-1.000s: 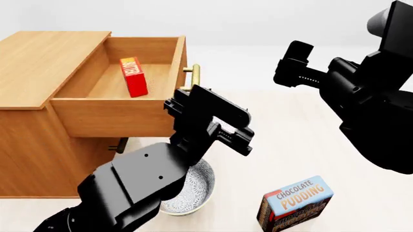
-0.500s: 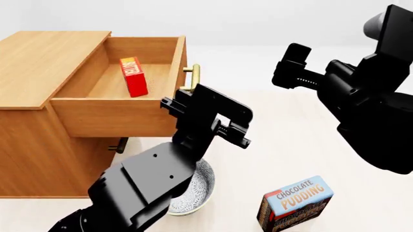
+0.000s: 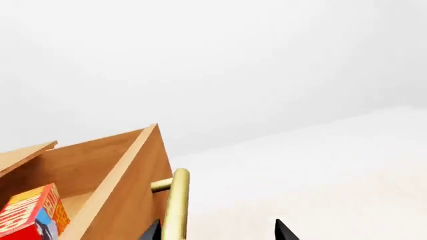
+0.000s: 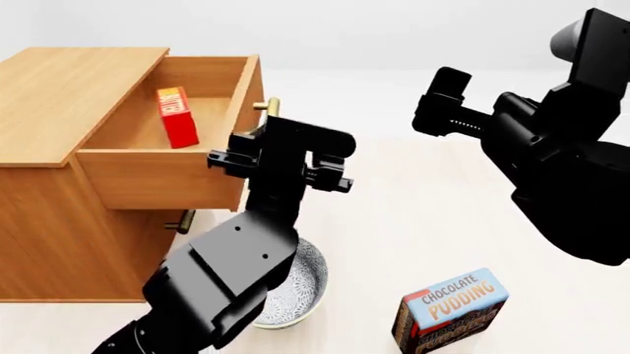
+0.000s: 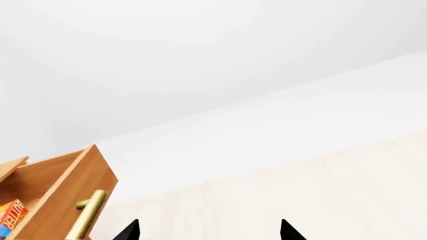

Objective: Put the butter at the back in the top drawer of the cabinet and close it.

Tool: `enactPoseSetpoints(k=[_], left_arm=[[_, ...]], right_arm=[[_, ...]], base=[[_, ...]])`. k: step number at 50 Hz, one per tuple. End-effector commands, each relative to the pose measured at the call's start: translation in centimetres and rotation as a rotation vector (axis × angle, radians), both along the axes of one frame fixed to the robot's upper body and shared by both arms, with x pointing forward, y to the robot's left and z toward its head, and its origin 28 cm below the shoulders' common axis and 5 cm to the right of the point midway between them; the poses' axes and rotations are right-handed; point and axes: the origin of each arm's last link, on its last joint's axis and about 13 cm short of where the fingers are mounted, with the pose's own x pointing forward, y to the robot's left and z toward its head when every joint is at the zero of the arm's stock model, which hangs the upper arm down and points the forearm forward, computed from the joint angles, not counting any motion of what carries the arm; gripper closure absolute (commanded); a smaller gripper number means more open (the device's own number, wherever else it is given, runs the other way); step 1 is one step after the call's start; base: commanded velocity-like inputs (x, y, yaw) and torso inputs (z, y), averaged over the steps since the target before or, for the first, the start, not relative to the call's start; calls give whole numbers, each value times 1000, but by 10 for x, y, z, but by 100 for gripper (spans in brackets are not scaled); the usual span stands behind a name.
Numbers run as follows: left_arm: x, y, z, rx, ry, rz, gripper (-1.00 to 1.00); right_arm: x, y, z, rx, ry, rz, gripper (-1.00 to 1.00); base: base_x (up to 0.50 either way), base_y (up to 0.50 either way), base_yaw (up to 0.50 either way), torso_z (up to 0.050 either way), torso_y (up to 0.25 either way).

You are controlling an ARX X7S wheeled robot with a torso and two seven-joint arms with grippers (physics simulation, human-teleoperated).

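Observation:
The cabinet (image 4: 69, 96) stands at the left with its top drawer (image 4: 162, 177) partly pulled out. The butter (image 4: 177, 116) stands upright on the drawer's wooden floor; it also shows as the butter (image 3: 30, 220) and the butter (image 5: 12, 215) in the wrist views. My left gripper (image 4: 280, 147) is at the drawer front, open, and the brass handle (image 3: 175, 205) lies between its fingertips, close to one of them. My right gripper (image 4: 440, 96) hangs open over the table to the right, holding nothing. Its wrist view catches the drawer (image 5: 60, 195) from the side.
A patterned bowl (image 4: 295, 284) sits on the table below the open drawer, partly hidden by my left arm. A Chocolate Pudding box (image 4: 451, 310) stands at the front right. A lower drawer's handle (image 4: 180, 221) peeks out under the top drawer.
The top drawer has slid inward, to the left, carrying the butter with it. My left gripper moved left with the drawer front. The right arm barely moved.

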Motion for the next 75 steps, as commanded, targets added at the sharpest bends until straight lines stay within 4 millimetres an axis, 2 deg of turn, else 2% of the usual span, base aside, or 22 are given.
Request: enactPoseSetpoints(k=[1, 17, 31, 58, 66, 75], left_arm=[[47, 40, -2, -48, 61, 387, -100], [57, 61, -8, -25, 56, 504, -100], [62, 95, -13, 10, 62, 618, -100], [60, 140, -16, 58, 97, 736, -100], [57, 140, -14, 48, 86, 714, -100], [37, 125, 1, 6, 34, 512, -100]], right_arm=[[0, 1, 0, -2, -2, 5, -100], [1, 3, -4, -8, 6, 13, -100], [1, 5, -5, -10, 8, 16, -100], [1, 8, -6, -21, 12, 23, -100], [1, 9, -6, -24, 13, 24, -100], [0, 9, -10, -26, 17, 17, -100]], base=[[22, 2, -4, 0, 0], [9, 0, -4, 0, 0], [1, 0, 0, 0, 0], [2, 2, 2, 0, 0], [5, 6, 6, 0, 0], [1, 2, 2, 0, 0]])
